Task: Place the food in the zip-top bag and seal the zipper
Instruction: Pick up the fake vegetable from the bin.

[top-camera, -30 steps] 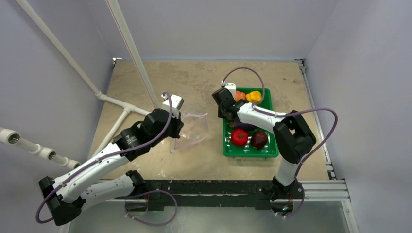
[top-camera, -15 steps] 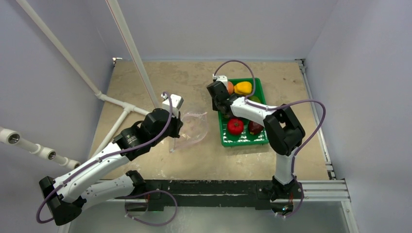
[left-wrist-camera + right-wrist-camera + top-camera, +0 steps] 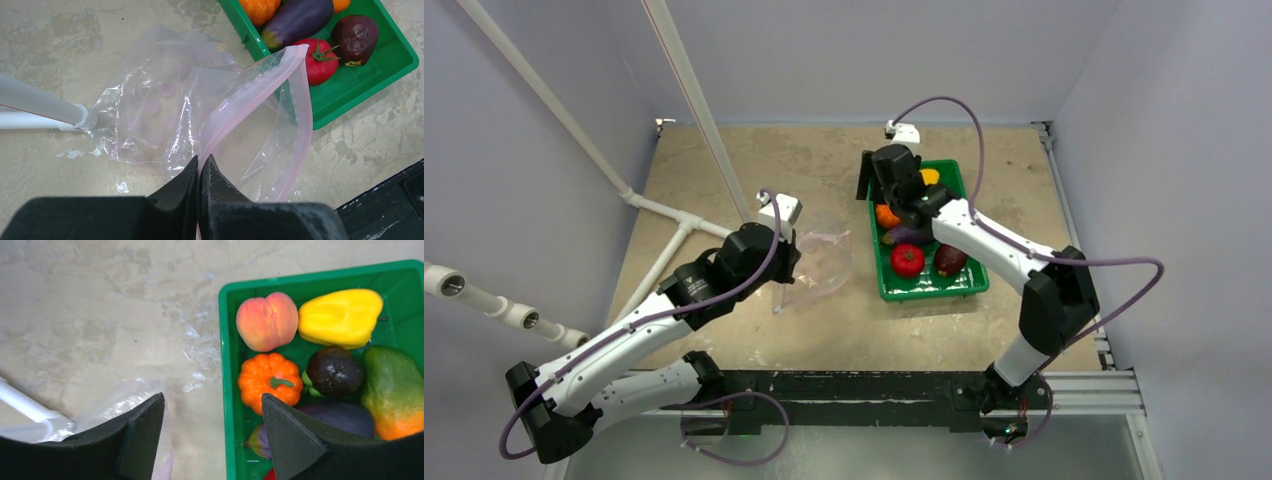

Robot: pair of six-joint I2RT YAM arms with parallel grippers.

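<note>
- Two hands are at work. The left hand [image 3: 200,167] is pressed together on the thin pinkish zipper strip [image 3: 260,82] of the clear crinkly plastic bag [image 3: 160,100], and one lip is held up so that the mouth gapes.
- The right hand [image 3: 212,401] is spread wide with nothing in it. It is hung over the mottled beige table [image 3: 100,315], just beside the green ribbed plastic tray [image 3: 223,365].
- No food is seen in the bag. The ribbed orange toy pumpkin [image 3: 270,380], round pink-orange toy peach [image 3: 266,320], yellow toy pepper [image 3: 340,316], long purple toy aubergine [image 3: 297,20] and red toy tomato [image 3: 320,62] all lie in the tray.
- In the top view the bag lies at 9 o'clock from the tray, close beside it, with its mouth turned towards the tray.
- The right arm is judged the nearer to the food. In its wrist view the pumpkin lies at about 2 o'clock from the spread fingers, just inside the rim, so a short shift that way and a descent are probably called for.
- The aubergine's long axis runs from 8 to 2 o'clock in the left wrist view.
</note>
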